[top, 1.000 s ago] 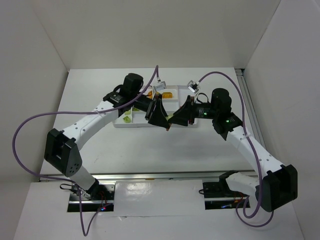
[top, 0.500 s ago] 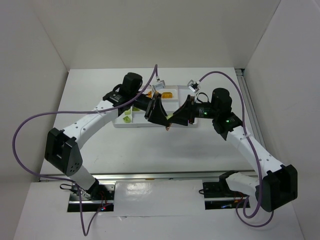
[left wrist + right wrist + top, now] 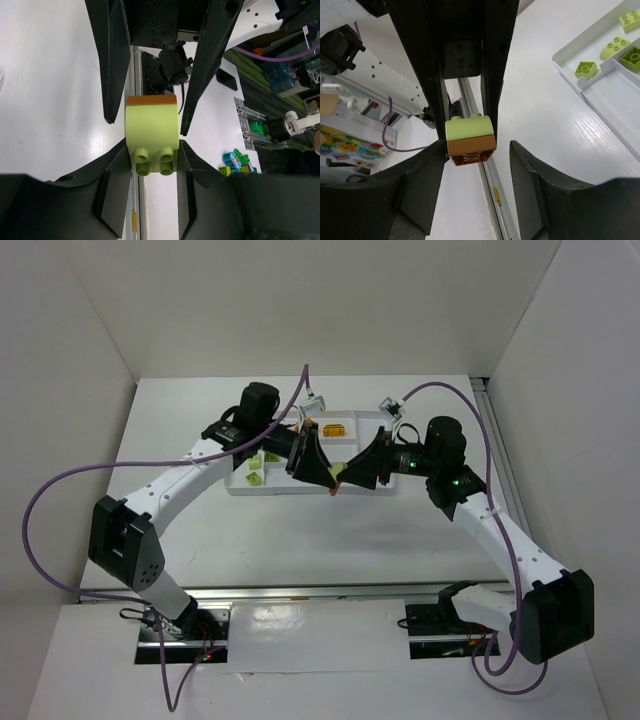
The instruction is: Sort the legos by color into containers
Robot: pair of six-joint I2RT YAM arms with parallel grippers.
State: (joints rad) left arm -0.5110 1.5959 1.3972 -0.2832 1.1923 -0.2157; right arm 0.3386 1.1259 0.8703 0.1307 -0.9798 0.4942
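Beside the tray (image 3: 620, 95), the left gripper (image 3: 152, 150) clamps the green-orange lego stack (image 3: 151, 122); the right gripper (image 3: 477, 146) flanks it, unclenched.

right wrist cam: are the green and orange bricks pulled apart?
No, the light green brick sits flush on the orange brick, with no gap showing between them.

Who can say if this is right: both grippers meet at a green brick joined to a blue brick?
Not quite: the second brick is orange-brown, not blue. The left gripper and right gripper do meet at a green brick joined to an orange-brown brick, as the right wrist view shows.
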